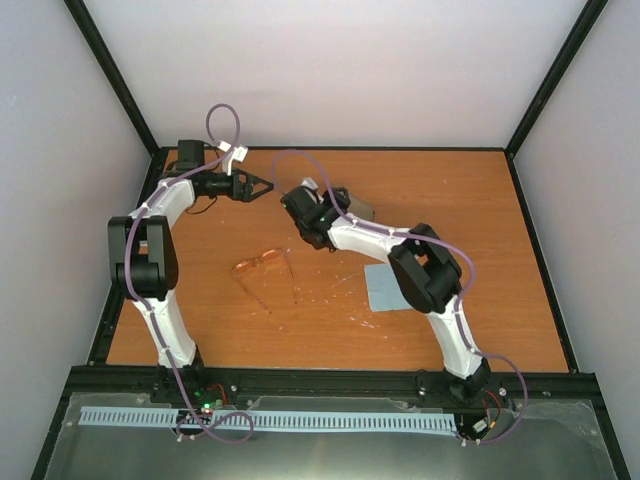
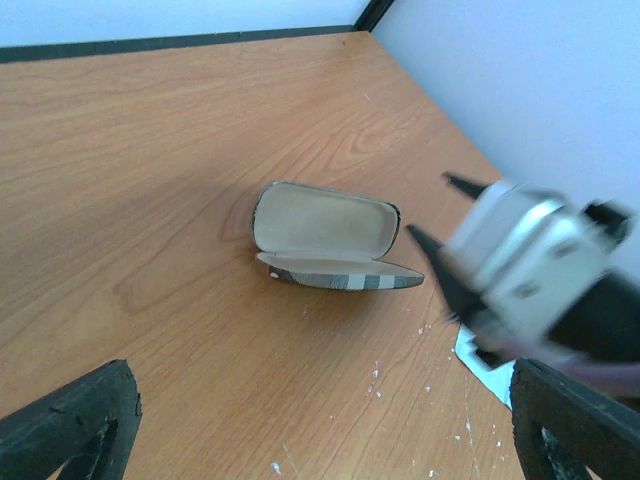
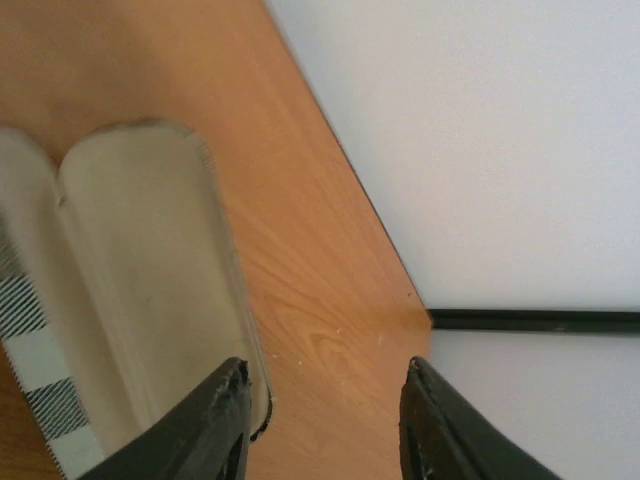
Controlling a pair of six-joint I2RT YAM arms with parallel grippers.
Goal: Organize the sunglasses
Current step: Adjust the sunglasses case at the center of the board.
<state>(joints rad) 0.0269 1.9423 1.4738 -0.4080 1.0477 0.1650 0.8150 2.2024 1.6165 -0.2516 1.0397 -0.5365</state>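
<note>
The sunglasses (image 1: 262, 266), with orange-pink lenses, lie on the wooden table (image 1: 200, 330) left of centre, apart from both grippers. The tan striped case (image 2: 325, 235) lies open further back; in the top view it (image 1: 361, 211) is partly hidden behind the right wrist. My right gripper (image 3: 325, 405) hovers at the case, jaws apart over bare wood, its left finger (image 3: 210, 425) beside the rim of the pale lining (image 3: 140, 290). In the left wrist view it (image 2: 440, 215) is blurred, tips toward the case. My left gripper (image 1: 262, 187) is wide open at the back left, facing the case, holding nothing.
A light blue cloth (image 1: 385, 288) lies flat under the right arm's elbow, right of the sunglasses. Black frame rails and white walls close in the table (image 3: 330, 300) on three sides. White specks dot the wood in front of the case.
</note>
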